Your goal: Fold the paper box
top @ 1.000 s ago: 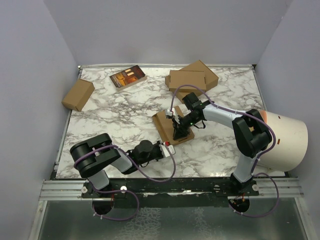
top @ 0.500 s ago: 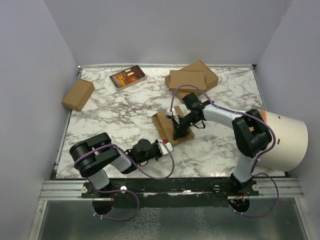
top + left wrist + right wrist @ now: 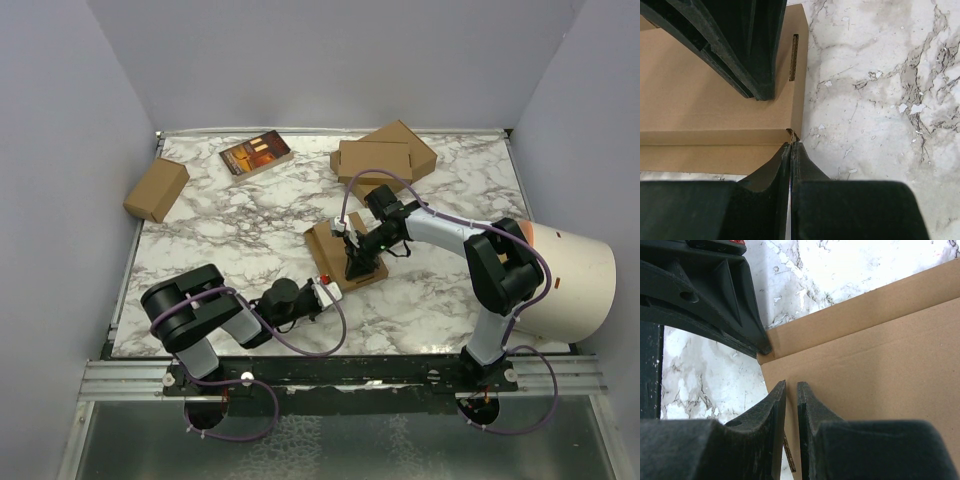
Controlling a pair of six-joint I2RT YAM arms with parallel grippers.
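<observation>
The paper box lies flat in the middle of the marble table, a brown cardboard sheet with a folded strip along its left edge. My right gripper stands on the sheet. In the right wrist view its fingers are nearly closed over the bare cardboard, holding nothing. My left gripper lies low on the table at the box's near corner. In the left wrist view its tips are shut and touch the corner of the folded strip. A slit shows near the right gripper's fingers.
A stacked pair of folded brown boxes sits at the back right. A small brown carton is at the far left. A printed flat box lies at the back. A large white dome stands at the right edge.
My left gripper has stayed at the box's near corner. The right gripper and the box have not moved.
</observation>
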